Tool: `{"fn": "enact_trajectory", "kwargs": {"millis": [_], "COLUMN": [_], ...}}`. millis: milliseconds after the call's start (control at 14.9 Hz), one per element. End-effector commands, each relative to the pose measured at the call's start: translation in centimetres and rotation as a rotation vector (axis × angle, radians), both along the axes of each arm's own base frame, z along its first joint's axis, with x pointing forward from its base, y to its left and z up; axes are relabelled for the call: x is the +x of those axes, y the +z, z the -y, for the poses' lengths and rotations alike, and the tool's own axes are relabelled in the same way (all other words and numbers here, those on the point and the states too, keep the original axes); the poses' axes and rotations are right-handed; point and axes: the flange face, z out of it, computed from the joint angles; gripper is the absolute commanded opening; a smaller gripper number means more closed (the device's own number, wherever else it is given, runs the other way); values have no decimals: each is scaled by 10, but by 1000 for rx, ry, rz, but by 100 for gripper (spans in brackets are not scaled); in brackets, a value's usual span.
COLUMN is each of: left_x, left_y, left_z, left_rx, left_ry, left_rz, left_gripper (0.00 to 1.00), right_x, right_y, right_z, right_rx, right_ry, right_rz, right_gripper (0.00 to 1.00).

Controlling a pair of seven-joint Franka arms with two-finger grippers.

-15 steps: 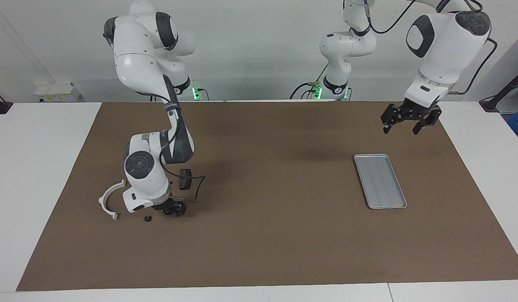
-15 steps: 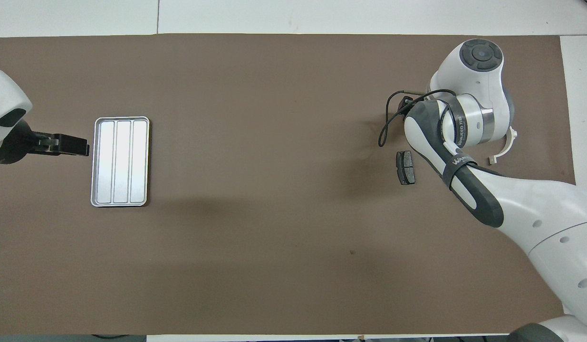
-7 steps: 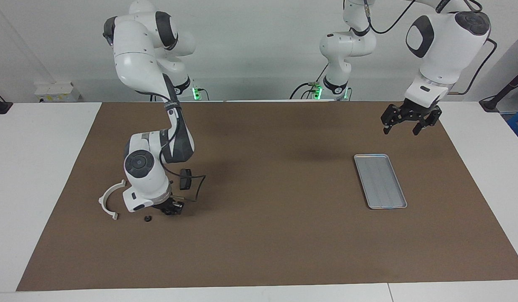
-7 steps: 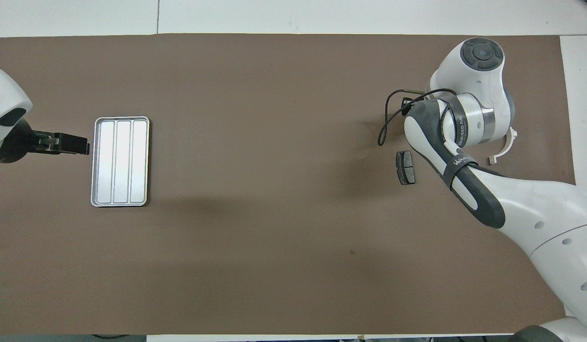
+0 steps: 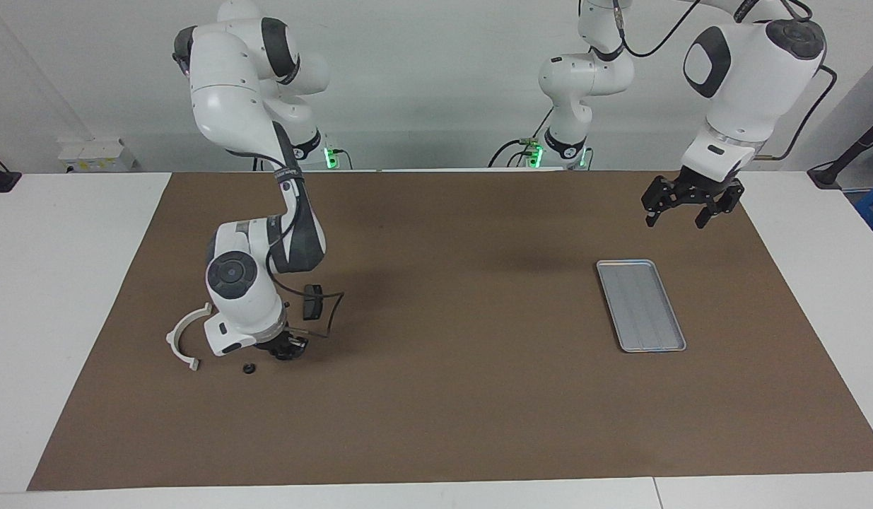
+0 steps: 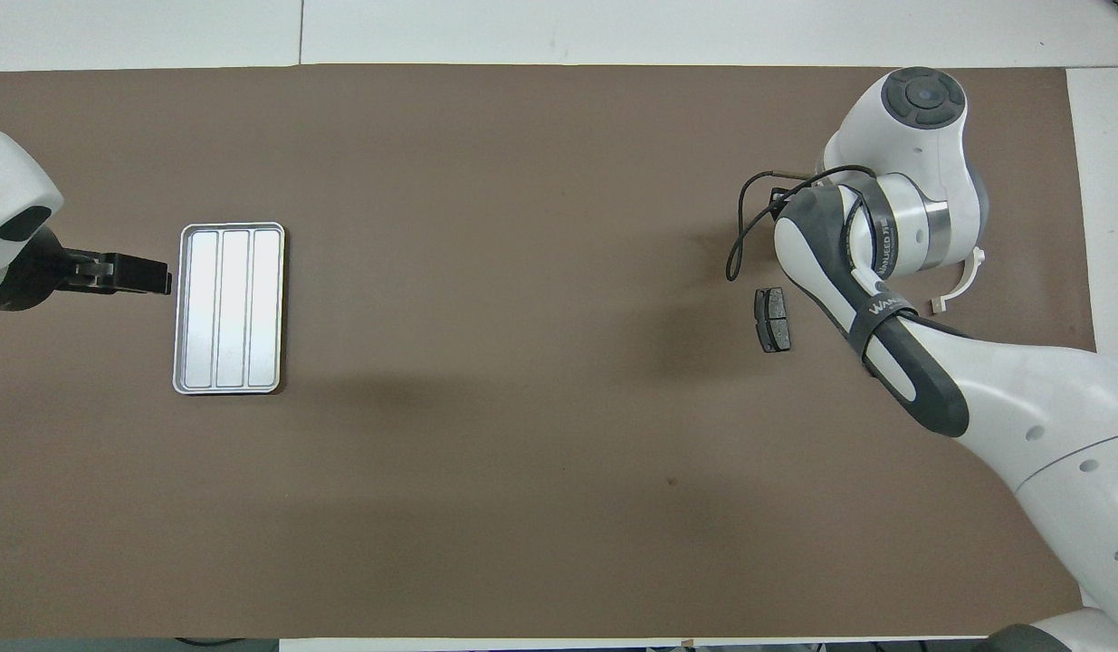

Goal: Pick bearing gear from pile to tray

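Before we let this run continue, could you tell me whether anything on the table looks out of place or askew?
Nothing stands out. The tray lies flat and empty. The white bracket, brake pad and small black piece lie loose at the right arm's end, where the right gripper is down low. The left gripper waits open.

Brown mat (image 5: 436, 396) covers most of the white table (image 5: 54, 297); silver-grey tray (image 5: 623, 332) on the mat w/ faint lengthwise ridges, looks near-white from overhead (image 6: 186, 308); beside the white half-ring bracket (image 5: 178, 338) sits a tiny black round piece (image 5: 249, 369); dark grey brake pad (image 6: 773, 320) near the bracket, towards the robots; both arms white w/ dark grey joints & black cables; left gripper (image 5: 675, 214) black; right gripper (image 5: 288, 350) black too; green lights at arm bases.
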Motion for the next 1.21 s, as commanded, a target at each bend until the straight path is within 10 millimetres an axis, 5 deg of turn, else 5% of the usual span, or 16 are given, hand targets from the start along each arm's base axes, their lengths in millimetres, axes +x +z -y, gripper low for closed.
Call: {"fn": "enact_trajectory", "kwargs": {"millis": [0,202,269,605,740,941,1143], "left_x": [-3,-3,-3,-2,0,0,1], "left_y": [-3,-4,-5,-6,-10,-12,-12], "left_z": [0,0,-1,-2,-8,-11,-13], "left_rx": [12,12,12,12,15,16,15], "left_ry": [-15,-16,-15,-21,-39,-42,-51], "left_rz": [17,17,15,21,28,31,32], "left_gripper": [100,100,100,100,100,100,100], "right_x": [-10,-32,-37,-98,-115,-131,-132], "right_y": [102,176,186,195,169,127,47], "right_z": [-22,-89,-110,-295,-336,-366,-404], "right_rx": [1,67,89,127,136,139,79], "right_ry": [67,58,-44,-342,-391,-395,-409], "right_rz": [-41,-88,-88,15,45,56,150], "right_gripper": [0,0,0,0,0,0,0]}}
